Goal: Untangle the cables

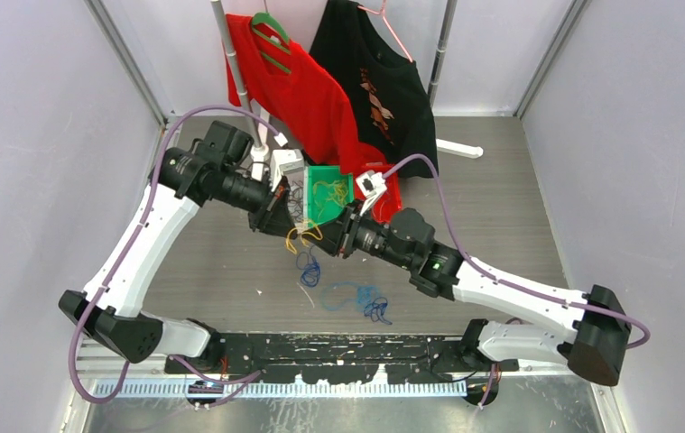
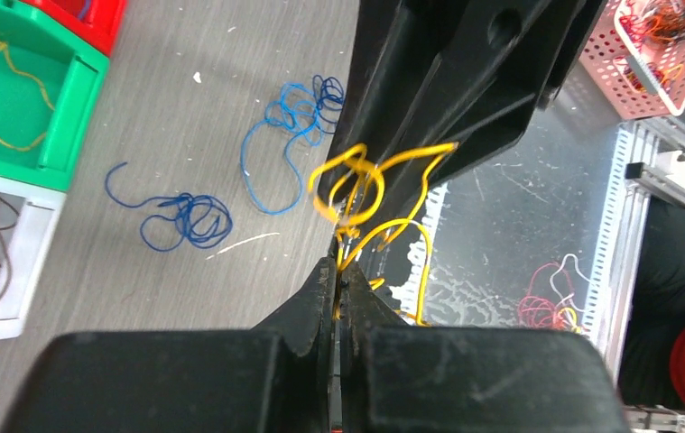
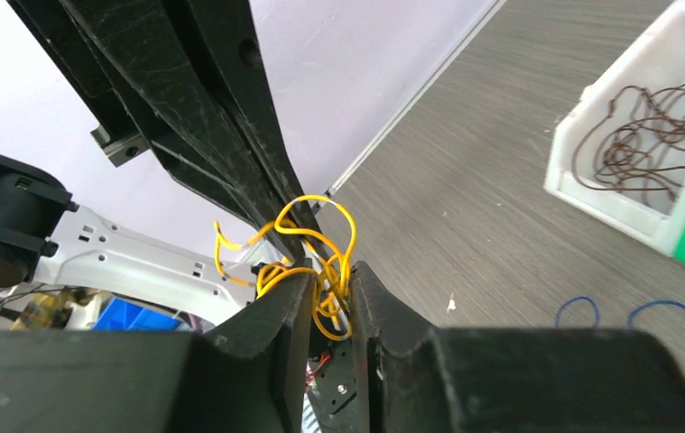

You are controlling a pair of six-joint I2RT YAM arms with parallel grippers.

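**Desk:** What lies closest to the arm bases?

**Photographer:** Loose blue cables on the grey bench (image 1: 212, 271). A larger blue tangle (image 1: 367, 299) sits well to the near side of the green bin (image 2: 63, 117). A smaller blue tangle (image 1: 309, 267) lies between it and the bin. A short white strand (image 2: 244, 242) rests beside them.

**Desk:** And the two end effectors?

**Photographer:** They meet tip to tip just in front of the green bin's near edge. The left end effector (image 2: 338, 266) is closed, its fingers pinching a strand of the yellow cable (image 3: 329, 302). The right end effector (image 3: 331, 275) comes in from the opposite side. Its jaws stand a narrow gap apart with loops of that same yellow cable bunched between them. Whether they actually clamp the wire, I cannot tell.

**Desk:** Where is the cable itself?

**Photographer:** It is strung in knotted loops between the two sets of fingers, clear of the bench. It hangs on the near side of the green bin, with the smaller blue tangle just nearer still.

**Desk:** And farther back?

**Photographer:** The green bin holds more yellow wire. A white bin (image 3: 591, 180) butts against its left side, with brown wire (image 3: 654, 135) coiled inside. Beyond the bin, a red T-shirt (image 1: 311, 99) and a black T-shirt (image 1: 384, 81) hang on hangers.
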